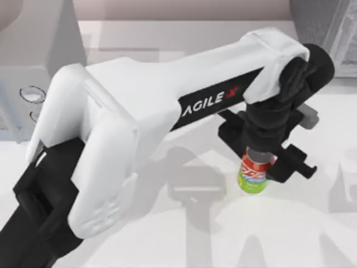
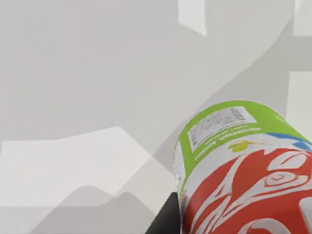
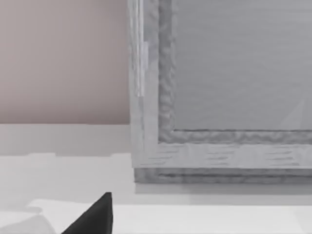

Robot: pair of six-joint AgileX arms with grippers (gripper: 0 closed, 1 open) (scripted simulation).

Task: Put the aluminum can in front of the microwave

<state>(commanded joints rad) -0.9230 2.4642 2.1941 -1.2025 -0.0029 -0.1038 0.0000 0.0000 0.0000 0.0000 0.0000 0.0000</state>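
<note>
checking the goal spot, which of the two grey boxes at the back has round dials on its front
The microwave at the table's far left: pale grey, with round dark-ringed dials on its front. The darker speckled grey box at far right shows a framed panel instead.

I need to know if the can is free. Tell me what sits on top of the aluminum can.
The left gripper reaches down over the aluminum can, its black body covering the can's top. The label below shows, standing on the white table. The lid is hidden.

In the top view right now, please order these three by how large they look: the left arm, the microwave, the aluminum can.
1. Left arm, though it is nearest the camera, which enlarges it.
2. Microwave, partly cut off at the left edge and behind the arm.
3. Aluminum can, held by the left gripper.
</note>
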